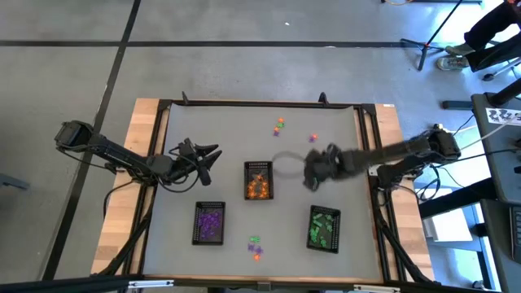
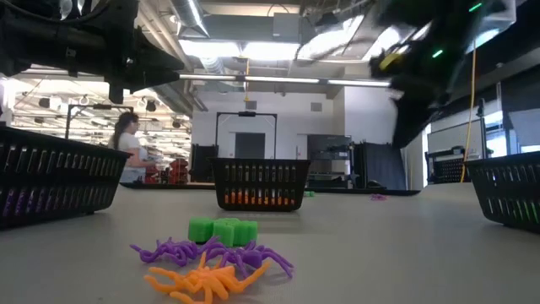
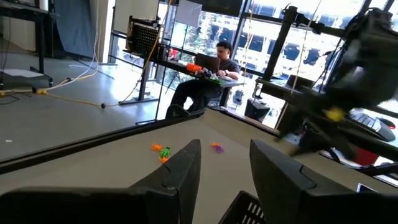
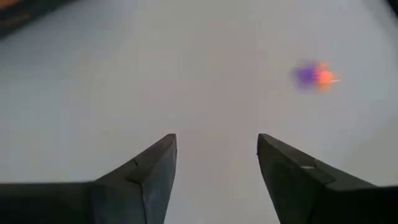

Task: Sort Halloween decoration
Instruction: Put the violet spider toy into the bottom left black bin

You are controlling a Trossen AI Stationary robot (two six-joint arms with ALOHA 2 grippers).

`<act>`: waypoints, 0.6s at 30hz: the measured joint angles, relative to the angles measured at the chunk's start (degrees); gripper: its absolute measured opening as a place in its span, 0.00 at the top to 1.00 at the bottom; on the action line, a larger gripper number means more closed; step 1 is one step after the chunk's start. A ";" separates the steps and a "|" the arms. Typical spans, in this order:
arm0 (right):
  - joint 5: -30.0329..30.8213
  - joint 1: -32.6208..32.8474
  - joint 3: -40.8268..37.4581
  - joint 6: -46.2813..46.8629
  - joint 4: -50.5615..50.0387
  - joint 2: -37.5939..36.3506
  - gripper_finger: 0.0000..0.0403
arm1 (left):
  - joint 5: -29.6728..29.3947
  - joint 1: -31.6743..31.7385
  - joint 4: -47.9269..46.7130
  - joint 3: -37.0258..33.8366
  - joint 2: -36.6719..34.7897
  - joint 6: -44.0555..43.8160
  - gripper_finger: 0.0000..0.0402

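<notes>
The bench (image 1: 228, 138) top looks smooth, matt grey, with bare wood planks along its sides. 3 black trays (image 1: 209, 223) are plastic mesh. Trinkets (image 2: 211, 263) look rubbery, slightly glossy.

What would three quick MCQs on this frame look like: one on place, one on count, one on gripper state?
1. Where is the tray of orange trinkets?
A. mid-table, between the two grippers
B. far left corner
C. off the table

2. How many black trays are on the table?
A. one
B. three
C. five

3. How are the right gripper's fingers?
A. shut on a trinket
B. open, holding nothing
C. shut on a tray

Answers:
1 A: the orange tray sits between the left gripper and the right gripper.
2 B: orange tray, purple tray and green tray.
3 B: the right wrist view shows its fingers apart over bare table.
</notes>
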 joint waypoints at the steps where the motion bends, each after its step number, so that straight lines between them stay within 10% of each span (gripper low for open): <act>1: -0.51 -3.60 0.00 -2.65 0.27 0.00 0.45 | 0.00 0.02 -0.01 0.00 0.00 0.07 0.67; 10: -17.54 -31.69 -2.55 -20.39 17.08 0.77 0.45 | -0.02 0.00 -0.01 0.00 0.00 0.13 0.67; 18: -21.98 -40.18 -4.48 -23.10 20.58 7.88 0.52 | -0.20 0.01 -0.20 0.00 0.00 0.57 0.67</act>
